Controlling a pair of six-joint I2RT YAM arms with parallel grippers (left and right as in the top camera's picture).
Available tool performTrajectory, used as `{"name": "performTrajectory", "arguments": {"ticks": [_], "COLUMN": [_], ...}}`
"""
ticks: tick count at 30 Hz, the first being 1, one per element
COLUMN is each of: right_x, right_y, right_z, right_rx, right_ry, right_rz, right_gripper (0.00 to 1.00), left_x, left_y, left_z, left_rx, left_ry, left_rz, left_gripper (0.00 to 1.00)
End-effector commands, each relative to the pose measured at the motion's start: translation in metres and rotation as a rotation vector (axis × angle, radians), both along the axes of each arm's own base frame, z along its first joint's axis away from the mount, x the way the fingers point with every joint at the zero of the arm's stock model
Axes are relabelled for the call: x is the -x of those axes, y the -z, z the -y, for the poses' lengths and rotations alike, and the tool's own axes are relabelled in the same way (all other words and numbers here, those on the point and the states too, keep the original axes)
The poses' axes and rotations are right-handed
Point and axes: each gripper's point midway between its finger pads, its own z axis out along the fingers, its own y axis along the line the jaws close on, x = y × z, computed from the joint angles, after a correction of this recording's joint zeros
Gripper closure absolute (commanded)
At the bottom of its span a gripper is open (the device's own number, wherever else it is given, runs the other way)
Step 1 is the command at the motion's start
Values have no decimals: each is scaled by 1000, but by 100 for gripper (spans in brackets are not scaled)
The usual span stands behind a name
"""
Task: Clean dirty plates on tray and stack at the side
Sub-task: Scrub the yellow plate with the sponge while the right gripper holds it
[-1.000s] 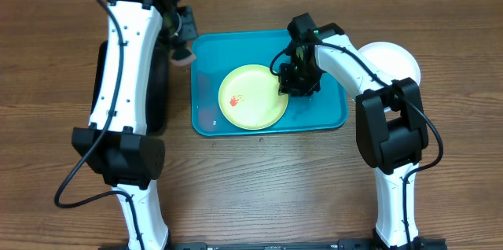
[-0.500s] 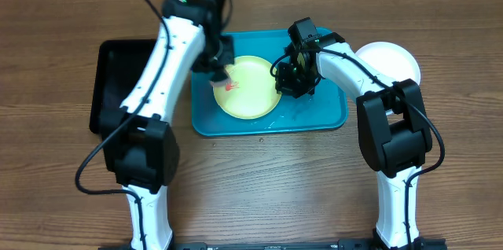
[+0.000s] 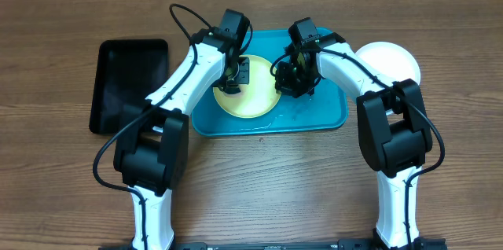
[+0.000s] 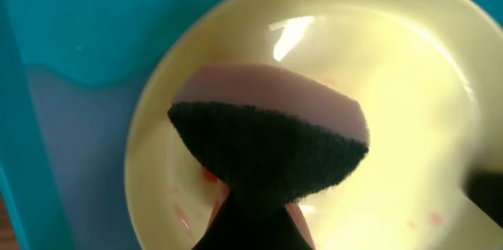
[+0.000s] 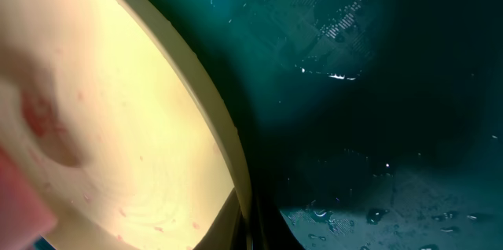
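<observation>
Swinging across from the black tray (image 3: 130, 85), the left gripper (image 3: 234, 77) is now lowering its sponge (image 4: 267, 136) toward the yellow plate (image 3: 253, 102), which is lying in the tray (image 3: 324, 113). Both grippers are clamped: the left on the sponge, the right gripper (image 3: 292, 79) on the plate's right rim. Scrubbing well is probably calling for small firm circles over the red smears (image 4: 206, 174), stopping short of the right gripper. Water is sitting in the tray; the white plate (image 3: 395, 60) is waiting on the counter (image 3: 63, 171), just beside the tray.
</observation>
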Motion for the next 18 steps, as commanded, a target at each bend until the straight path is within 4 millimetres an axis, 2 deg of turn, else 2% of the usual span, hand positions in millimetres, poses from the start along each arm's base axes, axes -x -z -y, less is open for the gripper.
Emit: {"name": "performTrajectory", "arguments": {"ticks": [1,5,9,13,16,18], "right_x": [11,12,12,13,13,13], "right_y": [19,19,19,19,19,19], "right_z": [10,10,10,11,10,10], "right_rx": [61,62,62,64,63,63], "right_ry": [13,13,13,13,13,13], "right_rz": [-44,-48,-48,-52,-51,-51], "right_gripper": [96,96,96,96,96,96], "left_x": [-6,-12,-5,23,46,58], "left_y": [12,17,34,56,58,53], "left_z": [-17,-16,-17,-19,-10,6], "left_rx": [-80,-75,-91,-94,-37,58], "left_ry": [10,10,17,59,115,191], "left_rz": [23,37,-11,-152,-255,-308], "left_gripper": [96,96,96,96,96,96]}}
